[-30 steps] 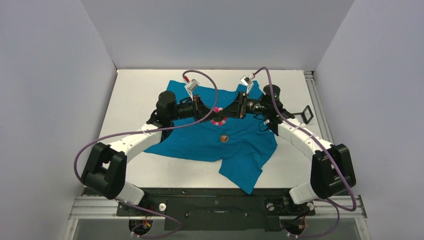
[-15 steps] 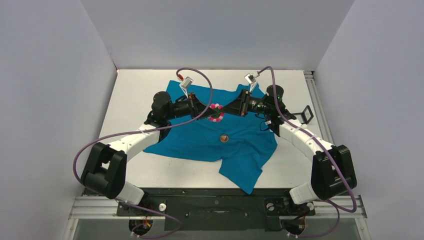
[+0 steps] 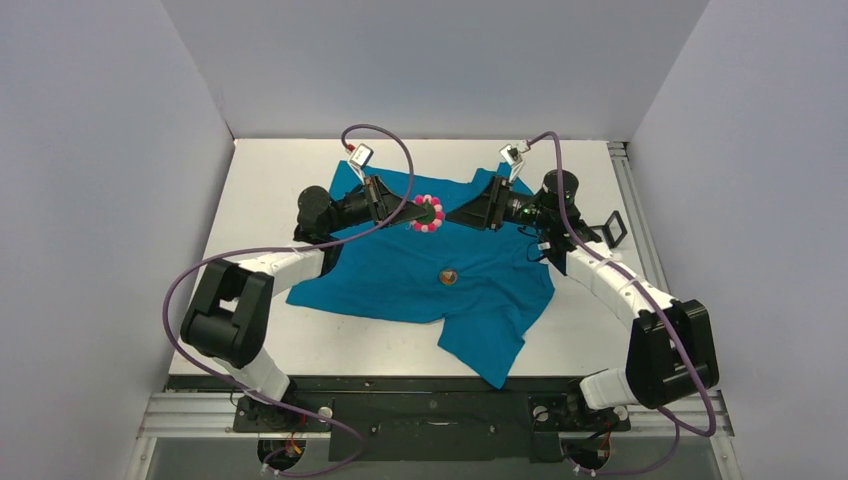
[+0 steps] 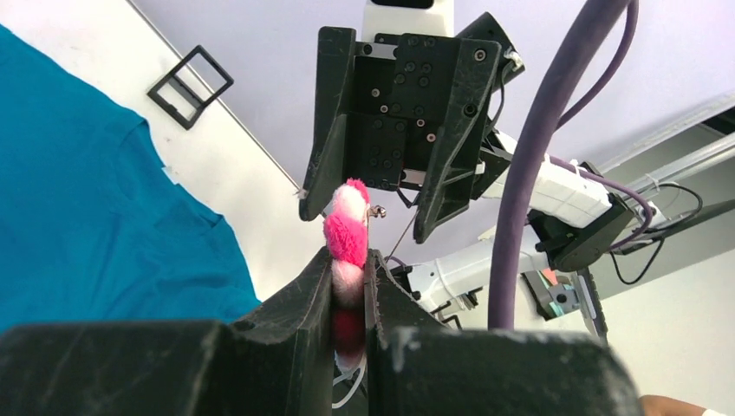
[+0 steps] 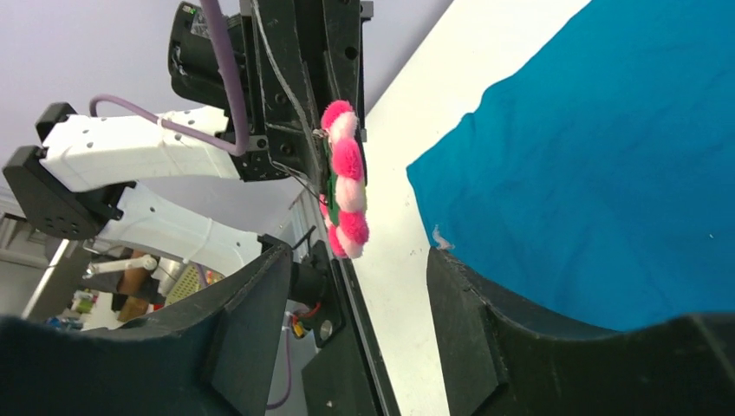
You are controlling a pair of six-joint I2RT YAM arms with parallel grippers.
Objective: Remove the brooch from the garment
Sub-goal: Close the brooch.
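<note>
one brooch clamped tight in your left gripper; your right gripper gapes wide, empty, facing it just ahead. garment lies beneath both.

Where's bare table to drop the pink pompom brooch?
Free: white table front-left between teal T-shirt hem and near edge; far strip by back wall. Crowded: over the shirt, left gripper holding pink pompom brooch, right gripper opposite.

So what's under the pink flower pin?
The blue shirt lies below the flower pin, which the left hand holds up in the air. The bit of shirt straight beneath is covered from above by the pin itself.
</note>
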